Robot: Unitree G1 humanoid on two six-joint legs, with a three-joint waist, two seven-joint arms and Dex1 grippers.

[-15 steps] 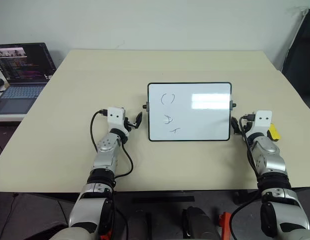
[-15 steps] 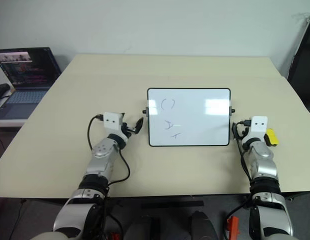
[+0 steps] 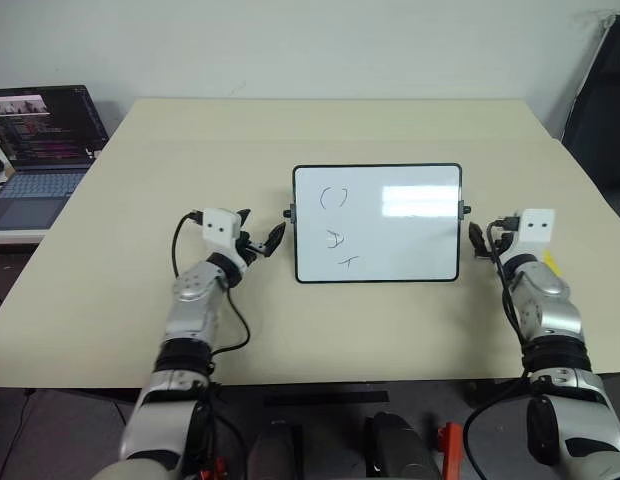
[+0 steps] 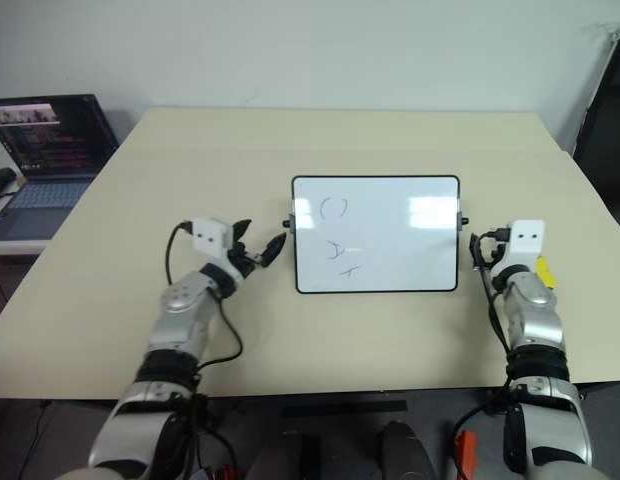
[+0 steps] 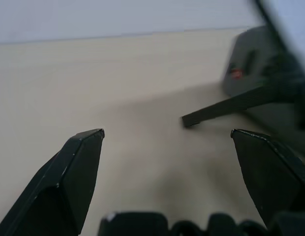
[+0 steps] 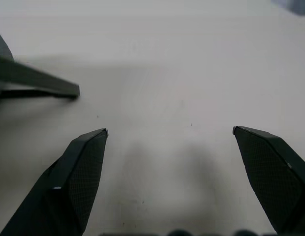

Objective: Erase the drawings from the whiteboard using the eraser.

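Both sets of fingers are spread wide with nothing held, as seen in the wrist views. The left gripper (image 3: 262, 237) is parked just beside the left edge of the whiteboard (image 3: 377, 222), not touching. The right gripper (image 3: 482, 238) hangs just off the board's right edge. The eraser (image 3: 550, 262) is tucked on the tabletop (image 3: 140, 170) right next to the right wrist. The drawings (image 3: 335, 225) are found on the board's left half. A laptop (image 3: 40, 150) is seen far off left.
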